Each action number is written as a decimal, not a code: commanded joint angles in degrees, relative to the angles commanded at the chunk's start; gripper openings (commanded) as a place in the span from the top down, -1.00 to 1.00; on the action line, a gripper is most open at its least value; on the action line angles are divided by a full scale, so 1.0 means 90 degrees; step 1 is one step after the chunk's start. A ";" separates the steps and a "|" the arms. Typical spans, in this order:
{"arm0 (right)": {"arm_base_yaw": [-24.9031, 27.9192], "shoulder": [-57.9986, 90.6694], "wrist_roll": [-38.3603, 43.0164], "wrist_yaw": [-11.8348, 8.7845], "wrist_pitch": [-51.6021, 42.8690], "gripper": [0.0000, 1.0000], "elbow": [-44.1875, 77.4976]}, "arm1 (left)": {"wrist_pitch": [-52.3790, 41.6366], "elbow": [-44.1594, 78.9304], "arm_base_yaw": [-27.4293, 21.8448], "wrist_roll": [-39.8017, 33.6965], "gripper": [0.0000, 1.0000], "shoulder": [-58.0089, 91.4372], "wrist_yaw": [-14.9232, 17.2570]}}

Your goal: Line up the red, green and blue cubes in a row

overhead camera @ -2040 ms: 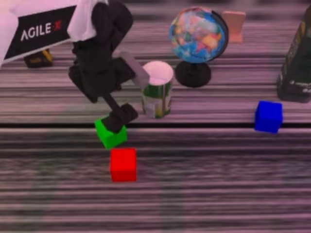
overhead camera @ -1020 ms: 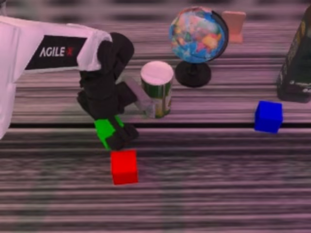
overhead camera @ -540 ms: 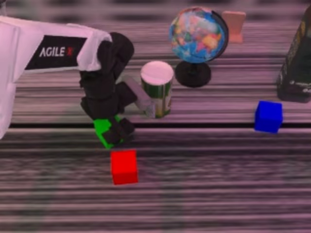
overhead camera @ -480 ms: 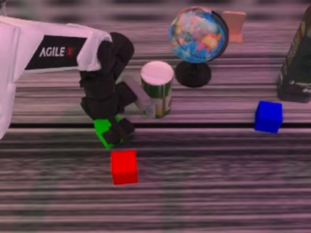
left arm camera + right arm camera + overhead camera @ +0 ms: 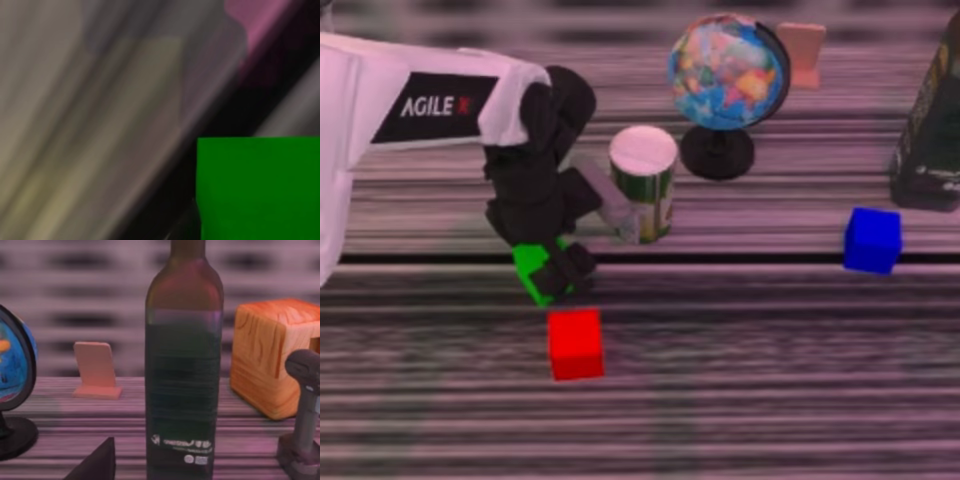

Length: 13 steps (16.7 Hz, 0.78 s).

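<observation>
Green cube [image 5: 532,266] under left gripper [image 5: 558,272] (red cube [image 5: 575,343] near).

Green cube [image 5: 532,265], red cube [image 5: 575,344], blue cube [image 5: 872,240]: plain, solid colour. Can [image 5: 643,198]: green body, white top. Globe [image 5: 727,70]: multicoloured, blue ground, black base. Bottle [image 5: 183,360]: dark green. Surface [image 5: 760,380]: purple-grey stripes.

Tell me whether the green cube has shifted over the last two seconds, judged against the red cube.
Yes, slightly. The green cube under the left gripper now sits a little farther from the red cube, toward the table's far edge and left.
</observation>
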 joint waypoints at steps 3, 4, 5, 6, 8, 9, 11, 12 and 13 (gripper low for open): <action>0.0000 0.0000 0.0000 0.0000 0.0000 -1.00 0.0000 | -0.0465 0.0303 0.0023 0.0013 1.00 -0.0161 0.0000; 0.0000 0.0000 0.0000 0.0000 0.0000 -1.00 0.0000 | -0.0747 0.0441 0.0040 0.0012 1.00 -0.0249 0.0000; 0.0000 0.0000 0.0000 0.0000 0.0000 -1.00 0.0000 | -0.1019 0.0581 0.0063 0.0006 1.00 -0.0342 -0.0002; 0.0000 0.0000 0.0000 0.0000 0.0000 -1.00 0.0000 | -0.1228 0.0711 0.0084 0.0000 1.00 -0.0432 -0.0003; 0.0000 0.0000 0.0000 0.0000 0.0000 -1.00 0.0000 | -0.1446 0.0866 0.0114 -0.0012 1.00 -0.0570 -0.0005; 0.0000 0.0000 0.0000 0.0000 0.0000 -1.00 0.0000 | -0.1459 0.0875 0.0117 -0.0013 1.00 -0.0582 -0.0005; 0.0000 0.0000 0.0000 0.0000 0.0000 -1.00 0.0000 | -0.1459 0.0875 0.0117 -0.0013 1.00 -0.0582 -0.0005; 0.0000 0.0000 0.0000 0.0000 0.0000 -1.00 0.0000 | -0.1443 0.0863 0.0081 -0.0002 1.00 -0.0560 -0.0008; 0.0000 0.0000 0.0000 0.0000 0.0000 -1.00 0.0000 | -0.1449 0.0866 0.0061 0.0014 1.00 -0.0560 -0.0007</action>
